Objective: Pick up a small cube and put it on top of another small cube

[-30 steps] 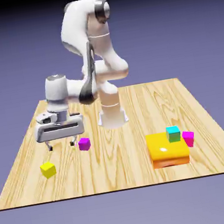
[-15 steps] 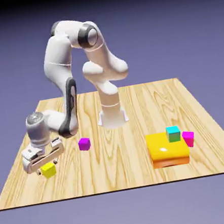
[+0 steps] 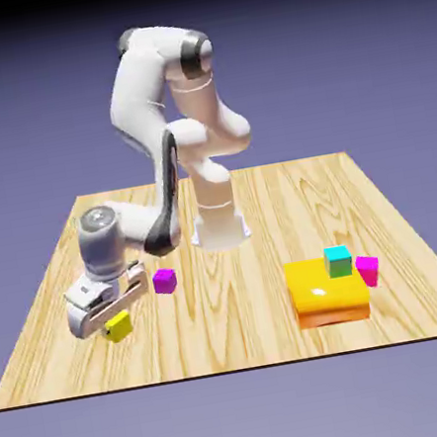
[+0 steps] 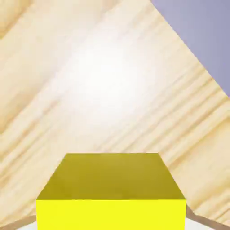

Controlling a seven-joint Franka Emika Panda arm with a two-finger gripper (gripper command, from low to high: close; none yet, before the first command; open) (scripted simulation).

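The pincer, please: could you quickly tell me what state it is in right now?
Pincer: closed on the yellow cube, which fills the hand view's bottom.

in the hand view the yellow cube (image 4: 111,191) sits between the fingertips; the bottom edge cuts it off.
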